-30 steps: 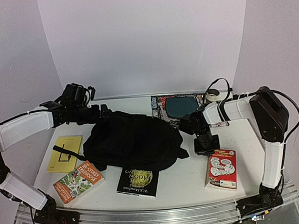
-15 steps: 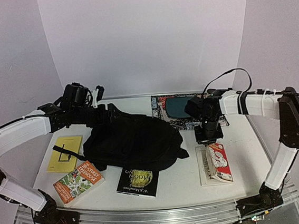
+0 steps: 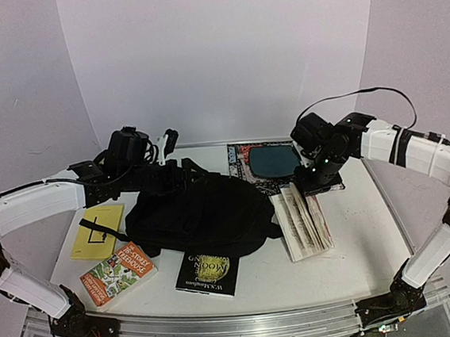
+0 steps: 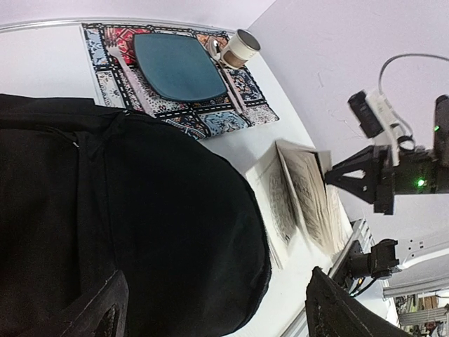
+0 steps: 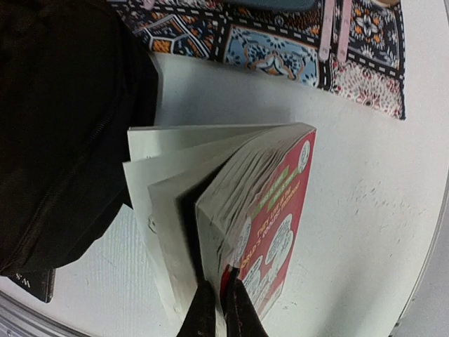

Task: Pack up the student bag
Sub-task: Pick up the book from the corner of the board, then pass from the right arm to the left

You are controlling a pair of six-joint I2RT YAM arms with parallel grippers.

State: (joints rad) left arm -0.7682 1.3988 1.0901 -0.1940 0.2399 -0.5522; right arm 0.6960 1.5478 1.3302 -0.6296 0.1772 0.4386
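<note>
Black student bag [image 3: 198,215] | contents hidden | red book [image 5: 280,210] just beside, outside

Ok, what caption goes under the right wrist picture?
Right gripper pinching the red book by its edge, pages fanning open beside the black student bag.

The top external camera sits high above and behind the 2 arms, facing the back wall [image 3: 222,57] and taking in the whole table [image 3: 366,223] from afar. The left wrist camera rides low and close over the student bag [image 4: 140,210], looking across it to the right. The right wrist camera looks steeply down, very near the red book [image 5: 284,203]. All 3 views share bag, book and placemat [image 4: 242,116].
</note>
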